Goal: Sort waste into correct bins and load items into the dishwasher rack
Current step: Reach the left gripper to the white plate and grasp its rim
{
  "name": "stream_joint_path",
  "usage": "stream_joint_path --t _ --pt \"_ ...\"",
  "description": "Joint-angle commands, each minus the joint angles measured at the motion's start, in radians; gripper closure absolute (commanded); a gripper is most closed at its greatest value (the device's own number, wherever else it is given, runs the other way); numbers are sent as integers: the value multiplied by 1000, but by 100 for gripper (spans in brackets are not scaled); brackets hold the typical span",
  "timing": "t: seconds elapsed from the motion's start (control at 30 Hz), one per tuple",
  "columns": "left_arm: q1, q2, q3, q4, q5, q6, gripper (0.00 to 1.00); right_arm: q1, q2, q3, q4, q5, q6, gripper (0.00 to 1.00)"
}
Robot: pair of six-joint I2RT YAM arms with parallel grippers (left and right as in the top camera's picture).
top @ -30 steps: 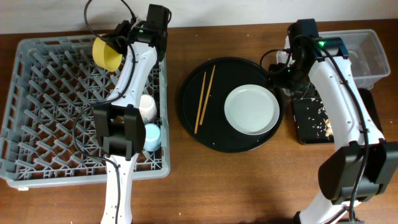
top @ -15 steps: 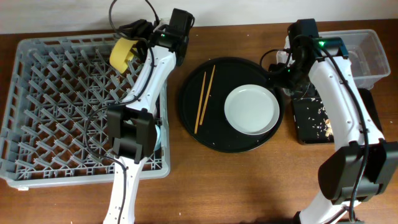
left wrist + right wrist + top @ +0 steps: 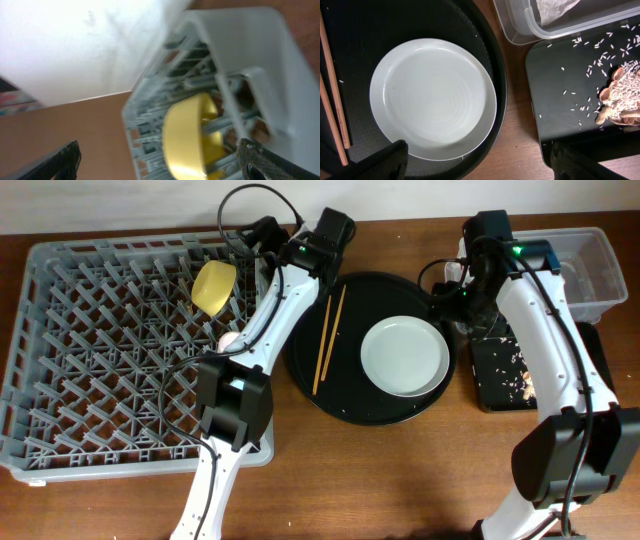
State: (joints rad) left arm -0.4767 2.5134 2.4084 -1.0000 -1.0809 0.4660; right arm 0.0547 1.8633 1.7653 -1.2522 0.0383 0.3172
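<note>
The small yellow bowl point(image 3: 214, 287) leans on its side among the pegs at the back right of the grey dishwasher rack point(image 3: 40, 255). My left gripper point(image 3: 262, 240) hangs just right of it, open and holding nothing. In the left wrist view the bowl point(image 3: 187, 135) lies free ahead of the left gripper point(image 3: 160, 165). A pink cup point(image 3: 229, 340) peeks out beside the left arm. The pale plate point(image 3: 404, 355) and two chopsticks point(image 3: 328, 340) lie on the round black tray point(image 3: 330, 395). My right gripper point(image 3: 485, 165) hovers open just right of the plate point(image 3: 432, 95).
At the far right stands the clear tub point(image 3: 520, 27), with a white napkin point(image 3: 555, 10) inside. Below it, the shallow black tray point(image 3: 570, 120) carries rice grains and brown food scraps point(image 3: 620, 95). Bare wood shows along the table's front edge.
My left gripper opened and let go of the yellow bowl, which now rests in the rack. The left arm swung right. The right arm stayed still.
</note>
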Motion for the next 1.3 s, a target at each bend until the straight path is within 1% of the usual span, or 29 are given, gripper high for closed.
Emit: stream_joint_path --t 0.0,0.03,0.07,0.13,0.17,0.23,0.27,0.33,0.37,0.4,0.43,0.47,0.5,0.53,0.6,0.63,0.77,0.9,0.93,1.0,1.03,1.17,1.2,1.23,1.27 --pt "19 -135 10 -68 249 -185 1 3 -24 18 2 18 2 8" --pt "22 -175 10 -77 327 -219 1 3 -24 18 3 15 2 8" --pt "24 -226 10 -87 465 -241 1 3 -24 19 3 11 2 8" --pt "22 -312 10 -110 756 -241 1 -4 -25 40 -10 -21 -3 8" --pt "18 -341 10 -135 890 -241 1 -19 -26 77 -40 -54 -30 8" --pt "11 -360 10 -201 1110 -241 1 -71 -30 169 -123 -55 -32 8" --pt "7 -360 10 -235 1243 -241 1 -113 -31 240 -182 -56 -33 1" --pt "-4 -359 10 -275 1431 -241 1 -198 -31 345 -266 -58 -32 1" --pt "-11 -359 10 -276 1482 -242 4 -234 -31 372 -290 -65 -33 2" --pt "-21 -354 7 -278 1493 -262 8 -264 -31 379 -304 -71 -33 2" --pt "-34 -349 2 -277 1491 -280 10 -280 -31 379 -314 -73 -33 1" --pt "-48 -344 -7 -276 1480 -299 17 -296 -29 379 -326 -72 -33 2" --pt "-71 -328 -20 -275 1459 -325 20 -313 -27 378 -340 -72 -33 1" --pt "-101 -302 -46 -271 1403 -371 27 -317 -27 378 -342 -72 -33 1" --pt "-133 -267 -72 -269 1316 -433 30 -309 -27 378 -342 -72 -33 1" --pt "-154 -222 -81 -269 1243 -512 34 -288 -26 378 -343 -72 -33 1" --pt "-144 -137 -85 -268 1241 -653 40 -229 -24 378 -340 -67 -55 1" --pt "-130 -70 -85 -222 1241 -690 43 -192 -24 378 -336 -53 -59 1" --pt "-137 -35 -85 -212 1240 -697 46 -190 -24 378 -337 -53 -59 1" --pt "-139 14 -85 -213 1236 -760 52 -190 -24 378 -344 -53 -59 1" --pt "-138 34 -85 -210 1236 -789 52 -190 -24 378 -346 -53 -59 1" --pt "-137 79 -85 -200 1233 -795 52 -190 -24 378 -346 -53 -59 1" --pt "-138 85 -85 -198 1233 -795 56 -190 -24 378 -346 -53 -59 1" --pt "-139 90 -85 -197 1233 -795 63 -190 -24 378 -346 -53 -59 1" --pt "-138 90 -85 -197 1233 -795 75 -190 -24 378 -346 -53 -59 1"
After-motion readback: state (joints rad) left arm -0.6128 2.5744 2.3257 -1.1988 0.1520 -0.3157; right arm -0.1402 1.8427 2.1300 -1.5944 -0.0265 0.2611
